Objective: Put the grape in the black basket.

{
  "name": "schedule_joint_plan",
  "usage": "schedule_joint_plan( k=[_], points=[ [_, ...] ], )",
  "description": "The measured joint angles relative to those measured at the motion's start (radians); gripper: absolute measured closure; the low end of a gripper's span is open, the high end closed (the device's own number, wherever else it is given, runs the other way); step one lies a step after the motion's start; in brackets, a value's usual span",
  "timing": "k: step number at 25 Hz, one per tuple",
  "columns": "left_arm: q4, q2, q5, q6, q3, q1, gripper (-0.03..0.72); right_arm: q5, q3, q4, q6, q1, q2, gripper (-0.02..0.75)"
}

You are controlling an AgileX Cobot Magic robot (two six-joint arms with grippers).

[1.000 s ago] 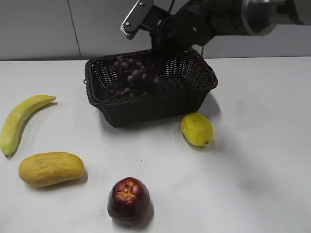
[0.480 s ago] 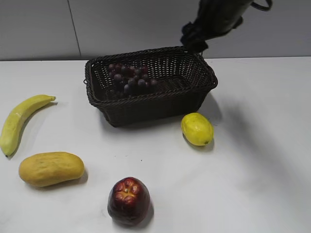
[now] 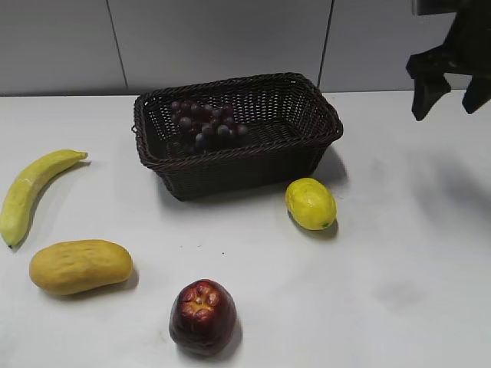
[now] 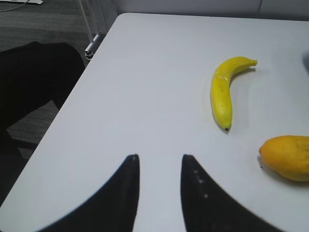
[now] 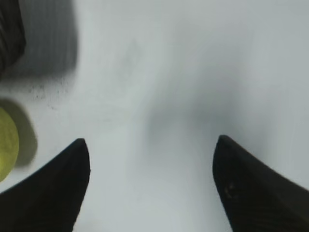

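Note:
The grape (image 3: pixel 205 123), a dark purple-red bunch, lies inside the black basket (image 3: pixel 307 149) at its left side. The basket stands at the back middle of the white table. My right gripper (image 3: pixel 449 96) hangs open and empty high at the far right, well clear of the basket. In the right wrist view its fingers (image 5: pixel 152 145) are wide apart over bare table, with a corner of the basket (image 5: pixel 10 29) at the top left. My left gripper (image 4: pixel 159 157) is open and empty over the table's left part; it does not show in the exterior view.
A banana (image 3: pixel 31 192) (image 4: pixel 223 92) and a yellow mango (image 3: pixel 80 266) (image 4: pixel 287 157) lie at the left. A dark red apple (image 3: pixel 203 317) sits at the front. A lemon (image 3: pixel 311 203) (image 5: pixel 6 142) lies just in front of the basket. The table's left edge (image 4: pixel 72 101) is near my left gripper.
My right gripper let go of the grape, which dropped into the basket. The right arm then swung away to the far right. The other fruit has not moved.

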State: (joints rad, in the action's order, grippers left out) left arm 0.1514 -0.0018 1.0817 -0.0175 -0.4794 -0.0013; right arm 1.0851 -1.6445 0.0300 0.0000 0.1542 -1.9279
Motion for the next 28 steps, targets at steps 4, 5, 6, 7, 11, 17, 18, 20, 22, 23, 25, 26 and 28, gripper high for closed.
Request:
schedule_joint_plan(
  k=[4, 5, 6, 7, 11, 17, 18, 20, 22, 23, 25, 26, 28],
  points=[
    [0.000, 0.000, 0.000, 0.000, 0.000, 0.000, 0.456, 0.086, 0.012, 0.040, -0.039, -0.044, 0.047, 0.144],
    [0.000, 0.000, 0.000, 0.000, 0.000, 0.000, 0.456, 0.087, 0.026, 0.048, -0.041, -0.049, 0.067, 0.144],
    [0.000, 0.000, 0.000, 0.000, 0.000, 0.000, 0.456, 0.086, 0.049, 0.052, -0.043, -0.053, 0.095, 0.144],
    [0.000, 0.000, 0.000, 0.000, 0.000, 0.000, 0.455, 0.081, 0.080, 0.057, -0.044, -0.054, 0.131, 0.144],
    [0.000, 0.000, 0.000, 0.000, 0.000, 0.000, 0.454, 0.007, 0.255, 0.087, -0.048, -0.056, 0.302, 0.144],
    [0.000, 0.000, 0.000, 0.000, 0.000, 0.000, 0.454, -0.101, 0.576, 0.088, -0.049, -0.056, 0.551, 0.144],
    [0.000, 0.000, 0.000, 0.000, 0.000, 0.000, 0.454, -0.104, 0.625, 0.088, -0.049, -0.056, 0.589, 0.144],
    [0.000, 0.000, 0.000, 0.000, 0.000, 0.000, 0.454, -0.108, 0.707, 0.088, -0.049, -0.056, 0.656, 0.144],
    [0.000, 0.000, 0.000, 0.000, 0.000, 0.000, 0.454, -0.112, 0.788, 0.088, -0.049, -0.056, 0.727, 0.144],
    [0.000, 0.000, 0.000, 0.000, 0.000, 0.000, 0.454, -0.115, 0.819, 0.088, -0.049, -0.056, 0.757, 0.144],
    [0.000, 0.000, 0.000, 0.000, 0.000, 0.000, 0.454, -0.117, 0.891, 0.088, -0.050, -0.056, 0.824, 0.144],
    [0.000, 0.000, 0.000, 0.000, 0.000, 0.000, 0.454, -0.118, 0.919, 0.088, -0.050, -0.056, 0.852, 0.144],
    [0.000, 0.000, 0.000, 0.000, 0.000, 0.000, 0.454, -0.118, 0.985, 0.088, -0.050, -0.056, 0.921, 0.144]
  ],
)
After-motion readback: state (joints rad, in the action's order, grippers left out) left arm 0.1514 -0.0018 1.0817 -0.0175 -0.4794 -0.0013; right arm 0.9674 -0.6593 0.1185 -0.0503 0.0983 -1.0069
